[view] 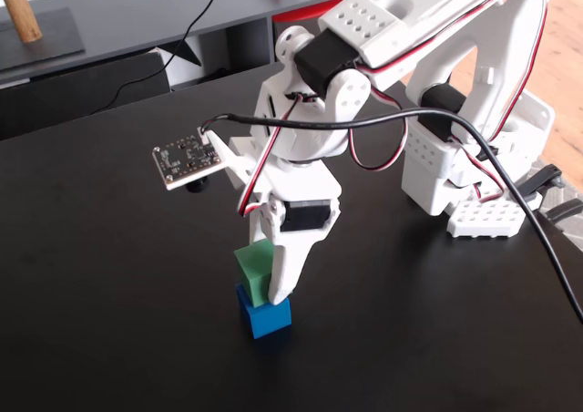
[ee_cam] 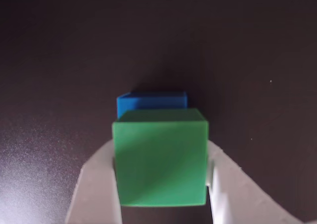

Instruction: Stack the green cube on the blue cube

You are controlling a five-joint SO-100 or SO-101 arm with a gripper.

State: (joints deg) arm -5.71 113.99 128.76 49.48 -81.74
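In the wrist view, the gripper (ee_cam: 161, 204) comes in from the bottom edge, its 2 white fingers (ee_cam: 96, 184) pressed against the left and right faces of the green cube (ee_cam: 159, 157). It is closed on that cube and holds it squarely. Just beyond the green cube's far edge, a strip of the blue cube (ee_cam: 148, 102) shows, so the blue cube lies under and slightly ahead of the held one, with its left edge close to the green cube's left edge and its right edge a little inside.

In the fixed view, the green cube (view: 255, 264) sits in the gripper (view: 273, 284) directly above the blue cube (view: 266, 319), which rests on the black desk (view: 109, 275). Whether their faces already touch cannot be told here; they look either in contact or just apart. The green cube seems nearly parallel to the blue one.

The coming move turns on that vertical line-up: the overlap looks good enough to rest on, judging by both views, though the small forward offset could leave the green cube overhanging the near side when the fingers spread.
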